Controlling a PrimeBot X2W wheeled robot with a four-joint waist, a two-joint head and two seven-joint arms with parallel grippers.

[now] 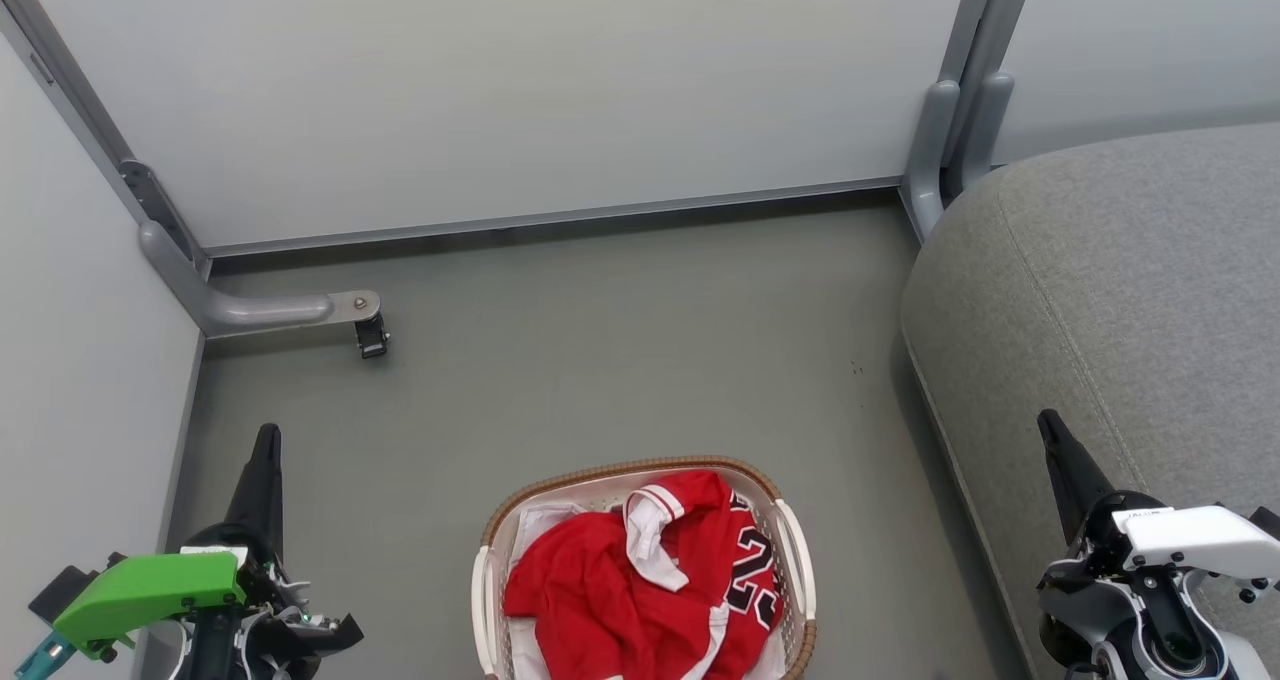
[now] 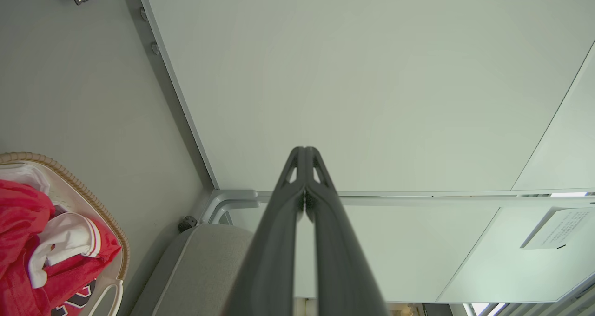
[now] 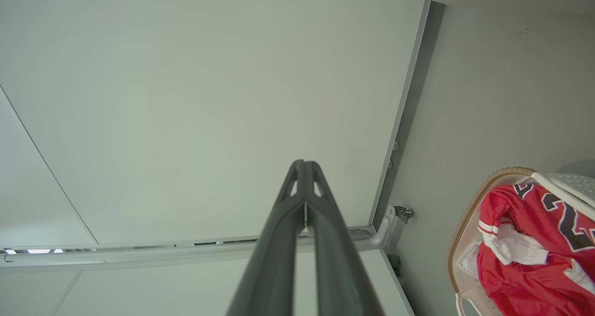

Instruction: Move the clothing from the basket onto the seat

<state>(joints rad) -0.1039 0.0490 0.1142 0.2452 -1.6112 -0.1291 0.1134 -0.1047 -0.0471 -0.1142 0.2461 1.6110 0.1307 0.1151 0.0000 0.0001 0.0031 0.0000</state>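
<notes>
Head view: a corner of the room from above, the floor (image 1: 620, 340) running back to pale wall panels (image 1: 500, 80) at the rear and along the left.
Floor: smooth, matte grey-green, with a few tiny dark specks close to the seat (image 1: 1130, 280).
Walls: plain pale sheets in grey metal frames. A metal foot (image 1: 270, 310) with a small black caster (image 1: 372, 340) juts from the left corner onto the floor. Two grey posts (image 1: 935, 150) stand at the joint behind the seat.
Basket (image 1: 640, 466): on the floor at the bottom middle, well apart from the walls, near the seat but not touching it. It has a brown woven rim and a white handle on each side.
Clothing (image 1: 600, 590): heaped in the basket, crumpled red with white trim, black white-edged numerals showing on the side nearest the seat. A white sheet (image 1: 545, 520) peeks out beneath it.
Seat: grey fabric, rounded edge, one stitched seam, along the right of the room.
Left gripper (image 1: 266, 445): low at the left over the floor, beside the left wall. In the left wrist view its dark fingers (image 2: 279, 241) are pressed together at the tips.
Right gripper (image 1: 1052, 430): low at the right, seen against the seat's front. In the right wrist view its fingers (image 3: 279, 260) are likewise together.
</notes>
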